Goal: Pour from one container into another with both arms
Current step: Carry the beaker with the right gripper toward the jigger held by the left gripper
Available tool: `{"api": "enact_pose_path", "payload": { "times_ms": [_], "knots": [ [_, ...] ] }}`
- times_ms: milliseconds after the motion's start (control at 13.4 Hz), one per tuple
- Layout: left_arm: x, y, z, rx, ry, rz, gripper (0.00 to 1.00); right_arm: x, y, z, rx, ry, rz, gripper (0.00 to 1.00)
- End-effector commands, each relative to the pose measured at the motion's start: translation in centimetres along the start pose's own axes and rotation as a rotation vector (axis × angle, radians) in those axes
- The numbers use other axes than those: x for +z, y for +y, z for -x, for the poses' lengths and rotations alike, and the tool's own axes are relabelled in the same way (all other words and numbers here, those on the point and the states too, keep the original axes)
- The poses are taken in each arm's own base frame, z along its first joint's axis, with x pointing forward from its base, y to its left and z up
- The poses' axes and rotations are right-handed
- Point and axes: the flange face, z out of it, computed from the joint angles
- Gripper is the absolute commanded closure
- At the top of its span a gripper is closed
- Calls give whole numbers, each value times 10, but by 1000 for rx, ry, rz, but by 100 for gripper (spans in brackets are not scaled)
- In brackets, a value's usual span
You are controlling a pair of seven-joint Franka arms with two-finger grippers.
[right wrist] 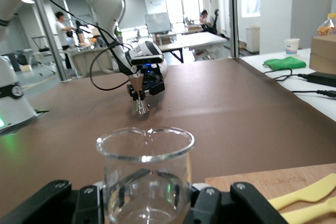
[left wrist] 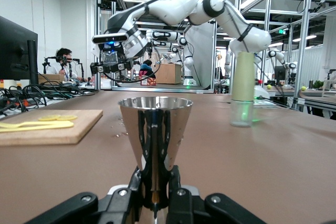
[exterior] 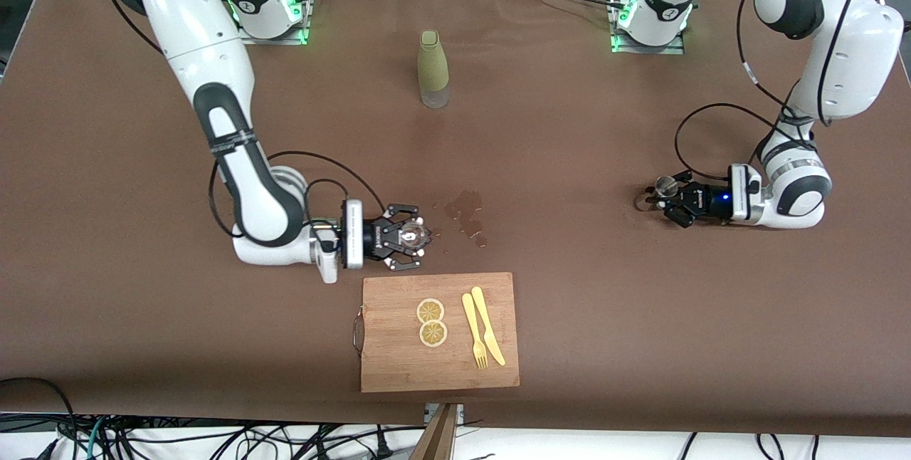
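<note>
So my right gripper (exterior: 407, 237) is closed around a clear glass beaker (exterior: 413, 236), fingers snug on both sides of it. It's upright and well above the table, just farther from the front camera than the cutting board (exterior: 398, 367), near the board's corner toward the right arm's end. In my right wrist view the beaker (right wrist: 144, 174) fills the foreground, and I can't tell whether there's liquid in it.

My left gripper (exterior: 672, 204) is clamped on a little metal jigger (exterior: 665, 188), the double-cone kind, pinched at its narrow waist. It's upright too, top cup open, low at the table, well away from the board toward the left arm's end. The left wrist view has the jigger (left wrist: 155, 145) dead center between my fingers.

On the board: two lemon slices (exterior: 431, 322) touching each other, with a yellow fork (exterior: 475, 332) and yellow knife (exterior: 488, 325) lying side by side just beside them. A wet spill patch (exterior: 466, 214) sits on the brown table (exterior: 142, 317) near the beaker, farther from the camera than the board. Much farther still, between my two bases, stands a tall bottle (exterior: 433, 68) in an olive sleeve.
</note>
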Motion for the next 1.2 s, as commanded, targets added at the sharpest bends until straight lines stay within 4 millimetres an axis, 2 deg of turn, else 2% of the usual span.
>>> {"api": "enact_pose_path", "payload": {
  "times_ms": [0,225,524,674,974,1123],
  "knots": [
    [53,-29,-20,8,-4,-5,100,29,-14,-25,48,-50,63,100],
    [111,-50,-24,-23,-19,-4,100,59,-29,-36,62,-99,111,100],
    [197,-61,-22,-62,-24,-31,100,103,-57,-51,93,-165,178,100],
    [222,-68,-24,-63,-41,-49,100,117,-68,-55,85,-189,198,100],
    [261,-81,-33,-86,-62,-58,100,118,-68,-56,23,-269,209,100],
    [280,-81,-34,-90,-60,-65,100,114,-67,-68,-19,-324,225,100]
  ]
}}
